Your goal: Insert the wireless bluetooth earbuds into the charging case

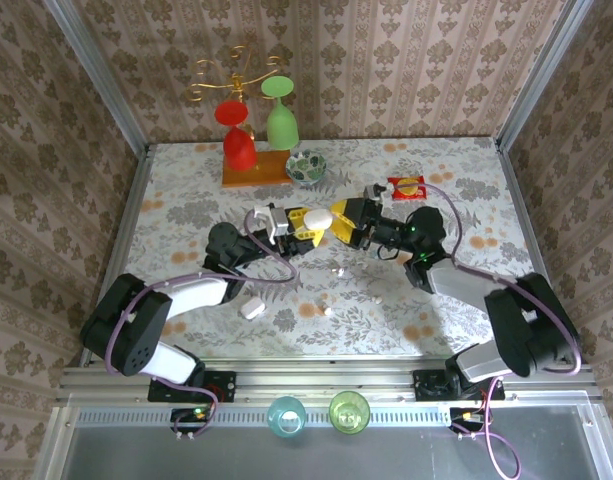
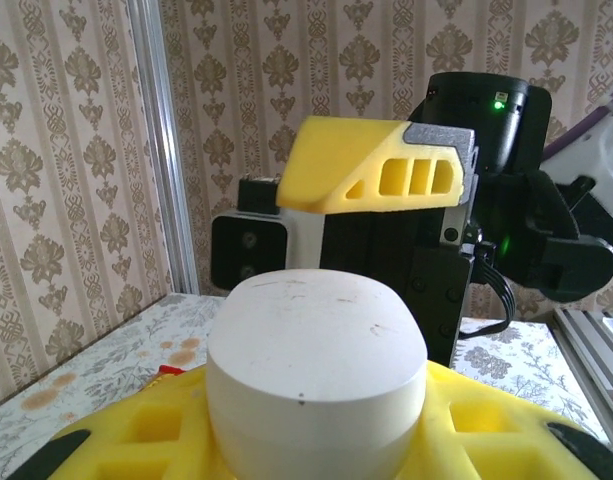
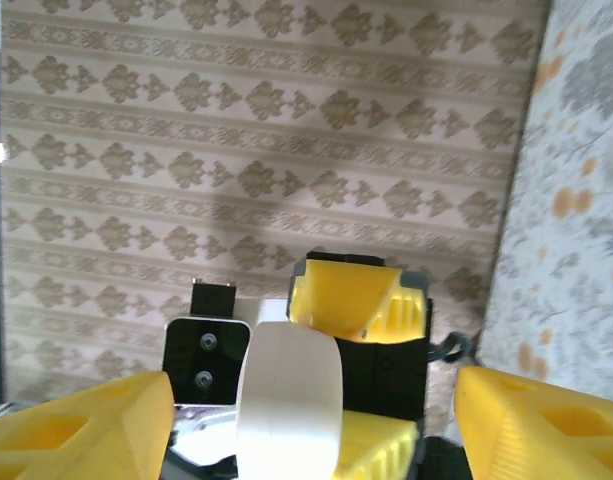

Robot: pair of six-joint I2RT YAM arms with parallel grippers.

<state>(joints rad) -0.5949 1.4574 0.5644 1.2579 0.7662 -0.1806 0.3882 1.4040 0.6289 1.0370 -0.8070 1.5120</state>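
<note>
Room: damask wallpaper on the walls, with a floral-patterned bench (image 1: 186, 215) below.
Back edge: red and green goblets (image 1: 279, 125) on a wooden base, with a small patterned bowl (image 1: 306, 167) just beside it at 3 o'clock.
Grip: the left tool (image 1: 306, 224) is narrow, clamped on a white pebble-shaped charging case (image 2: 316, 360) held up off the bench near its middle.
Opposite: the right tool (image 1: 342, 220) is wide. Its yellow fingers stand either side of the case without touching it, nose to nose with the left tool.
Lid: a seam runs round the shell and it looks closed, though I cannot tell for sure.
Task pieces: the wireless bluetooth earbuds (image 1: 329, 312) are tiny white bits lying loose on the bench. They sit at about 6 o'clock from both tools, well apart from them, and neither tool holds one.
Spare: a second case (image 1: 252, 307), also white, lies on the bench at 7 o'clock from the left tool.
Risk: the smooth, rounded shell could twist or slip out if the right tool pries at the lid off-centre.
Risk: a dropped case could scatter the earbuds below, and such small pieces are likely to squirt from a pinch.
</note>
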